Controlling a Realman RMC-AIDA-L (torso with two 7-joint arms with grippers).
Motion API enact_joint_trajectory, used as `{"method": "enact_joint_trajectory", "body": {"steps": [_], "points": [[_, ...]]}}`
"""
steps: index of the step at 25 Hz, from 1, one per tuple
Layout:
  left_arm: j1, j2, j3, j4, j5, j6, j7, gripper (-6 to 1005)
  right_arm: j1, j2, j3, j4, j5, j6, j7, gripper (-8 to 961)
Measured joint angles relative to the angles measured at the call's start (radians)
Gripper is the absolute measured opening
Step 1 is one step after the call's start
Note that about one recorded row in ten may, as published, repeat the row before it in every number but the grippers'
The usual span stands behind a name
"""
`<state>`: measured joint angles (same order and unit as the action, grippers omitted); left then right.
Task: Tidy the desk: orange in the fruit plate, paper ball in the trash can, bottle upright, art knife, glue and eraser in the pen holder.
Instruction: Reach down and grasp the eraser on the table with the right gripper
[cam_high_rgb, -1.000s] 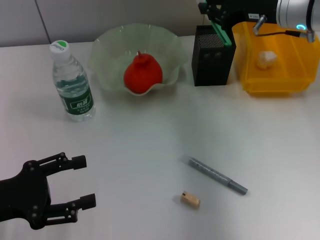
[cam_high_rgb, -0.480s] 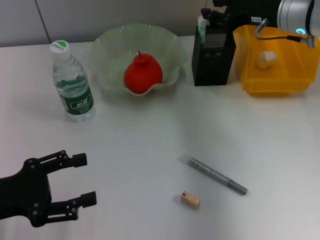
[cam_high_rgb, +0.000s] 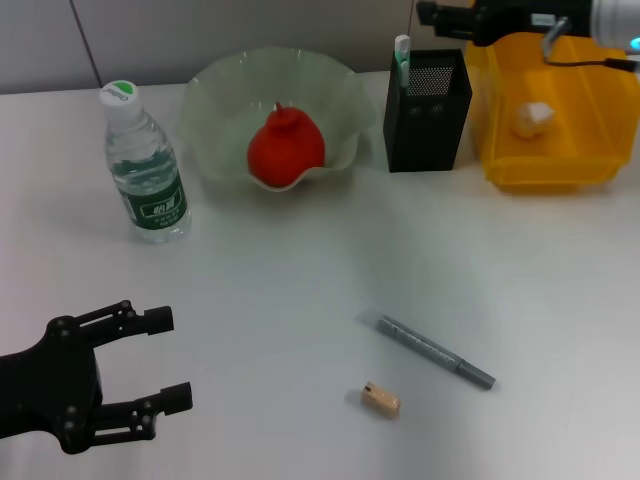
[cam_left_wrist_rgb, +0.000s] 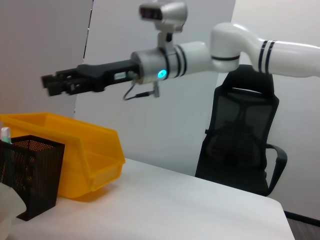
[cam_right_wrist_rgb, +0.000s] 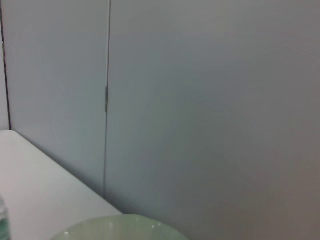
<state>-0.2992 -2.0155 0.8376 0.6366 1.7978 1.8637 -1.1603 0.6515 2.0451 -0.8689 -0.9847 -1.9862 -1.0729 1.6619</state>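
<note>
Two items remain loose on the desk (cam_high_rgb: 300, 280): the eraser (cam_high_rgb: 380, 399), light, rubbery, best pinched across its short sides, and beside it the art knife (cam_high_rgb: 435, 351), rigid and slim. Left gripper (cam_high_rgb: 150, 375) hovers spread; right gripper (cam_left_wrist_rgb: 55, 84) above the pen holder (cam_high_rgb: 428, 110), fingers partly open.

Even, soft overhead light, faint shadows on the desk (cam_high_rgb: 300, 270), mild blur.
</note>
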Motion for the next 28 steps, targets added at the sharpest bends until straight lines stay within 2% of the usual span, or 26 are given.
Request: {"method": "enact_joint_trajectory", "body": {"steps": [4,5,7,14,20,25,28], "points": [[0.0,0.001,0.0,0.0,0.0,0.0,0.001,833,-0.043,0.004,-0.002,-0.184,-0.108,-0.127,0.209,551],[-0.001,0.002,0.0,0.0,0.0,0.0,0.003,833,-0.05,0.004,-0.002,-0.271,-0.18,-0.21,0.322,551],[-0.001,0.003,0.0,0.0,0.0,0.0,0.004,833,-0.049,0.004,-0.002,-0.303,-0.205,-0.246,0.366,551],[-0.004,0.005,0.001,0.004,0.0,0.0,0.005,833,0.018,-0.002,-0.046,-0.501,-0.391,-0.565,0.669,550],[-0.007,0.015,0.007,0.006,0.011,0.004,0.004,833,0.083,0.001,-0.157,-0.523,-0.447,-0.735,0.84,550],[-0.015,0.026,0.008,0.0,0.026,0.006,-0.003,833,0.121,0.031,-0.233,-0.485,-0.445,-0.795,0.912,549],[-0.018,0.028,0.006,0.0,0.044,0.004,-0.003,833,0.146,0.032,-0.302,-0.424,-0.442,-0.794,0.958,549]]}}
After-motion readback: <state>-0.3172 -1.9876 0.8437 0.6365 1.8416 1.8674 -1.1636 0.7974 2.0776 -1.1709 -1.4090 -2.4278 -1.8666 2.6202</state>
